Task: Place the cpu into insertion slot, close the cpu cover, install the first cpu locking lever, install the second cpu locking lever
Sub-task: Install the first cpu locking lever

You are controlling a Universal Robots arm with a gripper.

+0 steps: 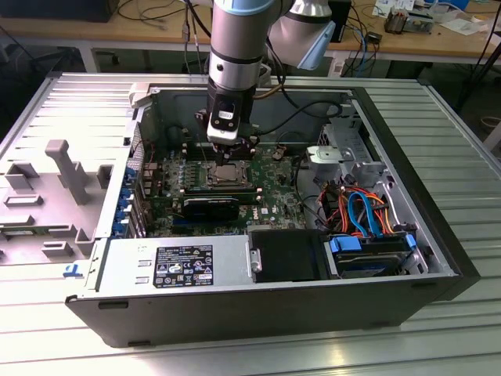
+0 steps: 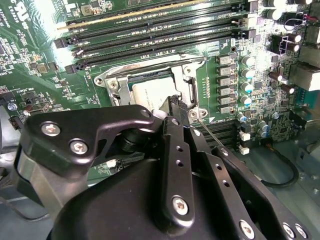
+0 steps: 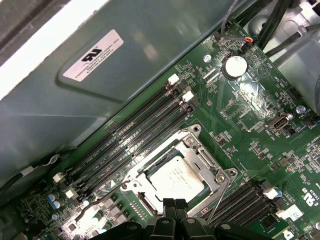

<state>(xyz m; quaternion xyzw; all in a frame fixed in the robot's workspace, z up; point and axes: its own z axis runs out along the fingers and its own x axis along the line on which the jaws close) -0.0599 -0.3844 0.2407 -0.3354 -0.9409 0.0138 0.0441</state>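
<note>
Several long black slots (image 3: 142,131) flank the cpu (image 3: 176,177)

hand (image 2: 176,104) hides part of cpu (image 2: 150,92) and cpu cover (image 2: 115,84); hand body cut off by picture edge

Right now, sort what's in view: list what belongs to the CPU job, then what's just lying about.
Job in hand: cpu, in the insertion slot; cpu cover; locking lever; hand, close by the slot.

Lying about: memory slots; coin battery; power supply; blue cables.
</note>
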